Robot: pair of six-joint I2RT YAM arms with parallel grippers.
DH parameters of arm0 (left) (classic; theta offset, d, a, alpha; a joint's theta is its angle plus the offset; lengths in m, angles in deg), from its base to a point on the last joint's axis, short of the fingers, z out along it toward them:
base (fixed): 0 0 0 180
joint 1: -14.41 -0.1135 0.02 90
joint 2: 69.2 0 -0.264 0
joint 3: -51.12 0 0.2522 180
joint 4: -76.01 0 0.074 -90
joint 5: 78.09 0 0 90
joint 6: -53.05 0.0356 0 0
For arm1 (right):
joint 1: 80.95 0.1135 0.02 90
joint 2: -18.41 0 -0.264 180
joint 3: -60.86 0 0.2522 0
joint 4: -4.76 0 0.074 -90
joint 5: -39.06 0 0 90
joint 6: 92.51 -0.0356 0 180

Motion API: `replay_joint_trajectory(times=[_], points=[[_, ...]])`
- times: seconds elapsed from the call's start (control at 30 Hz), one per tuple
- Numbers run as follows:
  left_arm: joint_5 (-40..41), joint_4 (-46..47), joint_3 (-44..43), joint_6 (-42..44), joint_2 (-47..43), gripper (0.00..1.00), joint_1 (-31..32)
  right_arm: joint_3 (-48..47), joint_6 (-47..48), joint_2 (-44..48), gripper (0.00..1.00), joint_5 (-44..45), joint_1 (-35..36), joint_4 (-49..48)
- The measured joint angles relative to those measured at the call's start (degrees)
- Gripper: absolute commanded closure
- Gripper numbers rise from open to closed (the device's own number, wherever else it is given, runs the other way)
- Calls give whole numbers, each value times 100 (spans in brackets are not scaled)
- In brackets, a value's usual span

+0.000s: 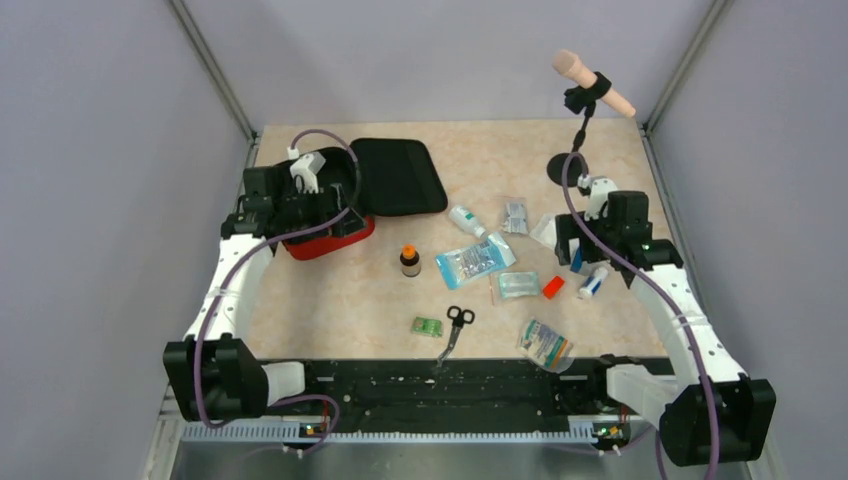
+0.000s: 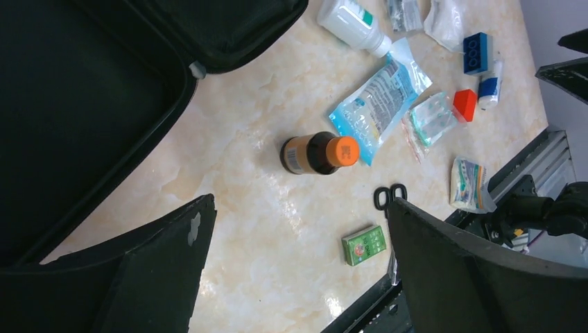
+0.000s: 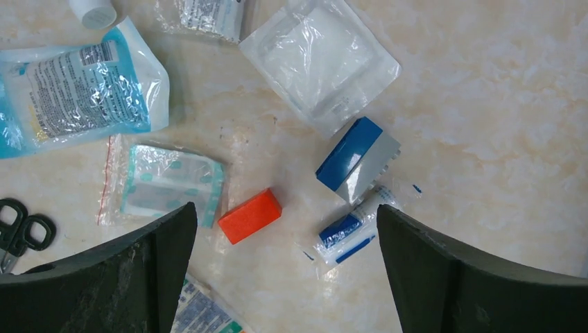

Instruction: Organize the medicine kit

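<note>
The medicine kit (image 1: pixel 400 176) lies open at the back left, black lining up, its red shell (image 1: pixel 322 245) showing under my left arm. My left gripper (image 1: pixel 335 218) hangs above the kit's near half, open and empty (image 2: pixel 299 201). Loose supplies lie to the right: a brown bottle with an orange cap (image 2: pixel 319 153), a white bottle (image 1: pixel 466 220), a blue pouch (image 1: pixel 475 260) and a green box (image 2: pixel 364 244). My right gripper (image 3: pixel 286 208) is open and empty above an orange block (image 3: pixel 250 216), a blue block (image 3: pixel 357 159) and a wrapped bandage roll (image 3: pixel 350 229).
Scissors (image 1: pixel 456 324) and a printed packet (image 1: pixel 545 345) lie near the table's front rail. A gauze pack (image 3: pixel 319 61) and a clear bag of strips (image 3: pixel 170 184) sit among the supplies. A microphone on a stand (image 1: pixel 593 85) rises at the back right. Walls enclose the table.
</note>
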Motion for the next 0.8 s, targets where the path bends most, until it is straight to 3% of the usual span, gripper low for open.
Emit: replay_joint_trajectory(times=[0.2, 0.27, 0.47, 0.63, 0.8], points=[[83, 98, -741, -116, 271, 1, 409, -92, 527, -149, 1, -933, -9, -157], [125, 157, -1029, -175, 291, 6, 527, -254, 793, -313, 2, -1366, -9, -87], [214, 267, -960, -358, 2, 11, 658, -306, 1003, -494, 11, -2201, -7, -219], [186, 177, -671, -354, -98, 11, 938, -291, 1088, -535, 14, -2267, 251, -225], [37, 103, -603, -313, 44, 11, 1274, -199, 1473, -533, 16, -1762, 1036, -240]])
